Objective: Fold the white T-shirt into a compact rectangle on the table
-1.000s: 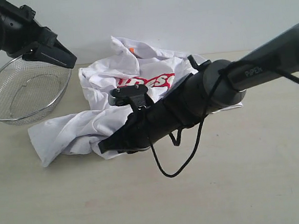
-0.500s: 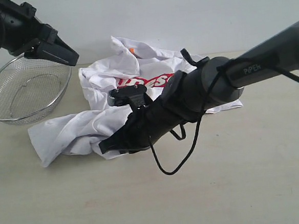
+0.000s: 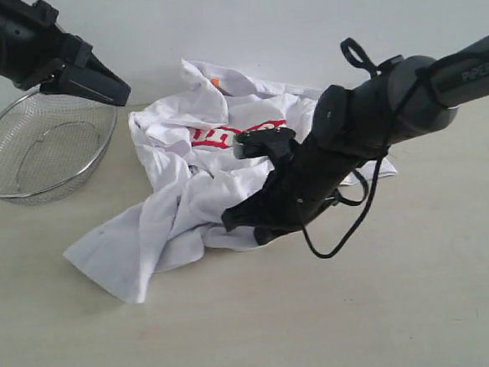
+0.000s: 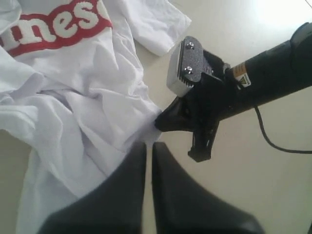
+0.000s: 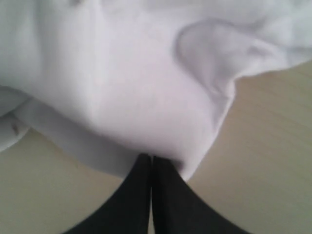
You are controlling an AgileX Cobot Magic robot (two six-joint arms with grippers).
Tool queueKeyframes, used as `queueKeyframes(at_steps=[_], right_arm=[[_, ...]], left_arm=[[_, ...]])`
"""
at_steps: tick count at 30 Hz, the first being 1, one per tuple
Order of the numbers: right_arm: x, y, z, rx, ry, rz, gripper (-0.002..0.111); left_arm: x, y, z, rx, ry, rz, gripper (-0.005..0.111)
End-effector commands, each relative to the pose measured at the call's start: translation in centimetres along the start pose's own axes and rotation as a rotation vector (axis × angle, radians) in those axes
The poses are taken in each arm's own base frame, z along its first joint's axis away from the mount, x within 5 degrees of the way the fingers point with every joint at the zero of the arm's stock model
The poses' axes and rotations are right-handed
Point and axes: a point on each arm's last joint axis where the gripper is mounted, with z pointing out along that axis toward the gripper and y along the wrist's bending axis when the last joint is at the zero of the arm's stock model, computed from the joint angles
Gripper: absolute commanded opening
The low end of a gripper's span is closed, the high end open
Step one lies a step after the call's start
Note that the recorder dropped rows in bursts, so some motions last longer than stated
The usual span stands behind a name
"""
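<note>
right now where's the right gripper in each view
Exterior view: right gripper mid-picture, tip at the near edge of the white T-shirt.
Left wrist view: right gripper just beyond the left gripper, tip on the shirt's edge.
Right wrist view: right gripper itself, dark jaws shut on the shirt's hem.
Shared landmark: the white T-shirt.
</note>
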Motion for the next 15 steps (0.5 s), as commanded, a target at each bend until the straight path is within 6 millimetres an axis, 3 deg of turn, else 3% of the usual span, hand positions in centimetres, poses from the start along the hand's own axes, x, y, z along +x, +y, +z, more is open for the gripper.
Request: queueKeyframes(at_steps=[1,9,15], right_arm=[[1.8,-3.1,-0.9,0.083,0.158,-0.027,0.000],[2.0,-4.5,-4.3,0.177,0.233,-0.080,0.000],[1.2,-4.5,-8.9,0.213,0.154,-0.095,0.000]], left_arm=[[-0.2,-0.8,-0.7,0.024,-0.031,-0.003,0.004],[-0.3,-2.3,-2.3,0.057,-0.043,0.023,0.004],[-0.2,-3.4,-3.5,0.059,-0.062,0.038,0.004]])
